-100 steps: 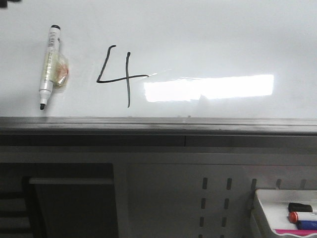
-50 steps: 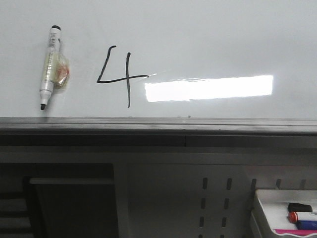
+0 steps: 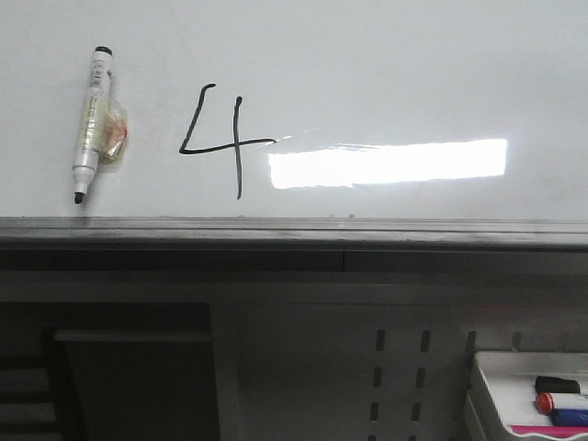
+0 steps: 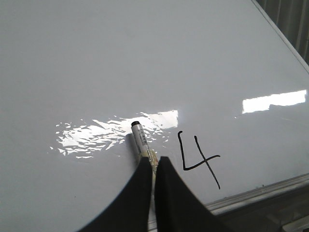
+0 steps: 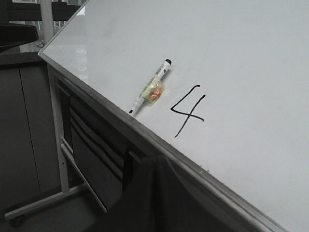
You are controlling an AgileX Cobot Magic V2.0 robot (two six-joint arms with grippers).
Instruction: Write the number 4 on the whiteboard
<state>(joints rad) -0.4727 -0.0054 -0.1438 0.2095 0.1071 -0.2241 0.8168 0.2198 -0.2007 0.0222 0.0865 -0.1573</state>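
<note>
Number 4 (image 3: 220,140) drawn in thin black strokes on the whiteboard (image 3: 386,64), low on the board and left of centre in the front view: slanted left stroke, crossbar, long vertical ending short of the lower rim. Also seen at (image 4: 198,159) and (image 5: 189,110).

Just left of the figure, apart from it: a marker (image 3: 91,119) lying flat on the board, uncapped tip toward the lower rim, dark end toward the top, with a wad of yellowish tape (image 3: 112,133) around its middle (orange patch showing through). Same marker at (image 4: 141,141) and (image 5: 151,87).

Right of the crossbar: bright rectangular glare (image 3: 386,163) on the glossy surface, touching the crossbar's end in the front view.

Grey metal rim (image 3: 294,230) running along the lower edge, close under the vertical stroke's foot. Wide bare board above and to the right of the figure.

Below the rim: grey slotted panel (image 3: 400,367); lower right, small white tray (image 3: 487,377) holding markers, one with a red cap (image 3: 546,401).

Left gripper (image 4: 153,166): dark fingers nearly together, only a thin slit between, directly over the marker's lower barrel; actual grip cannot be told. Right gripper (image 5: 155,166): fingers pressed together, nothing between them, off the board below the rim.
</note>
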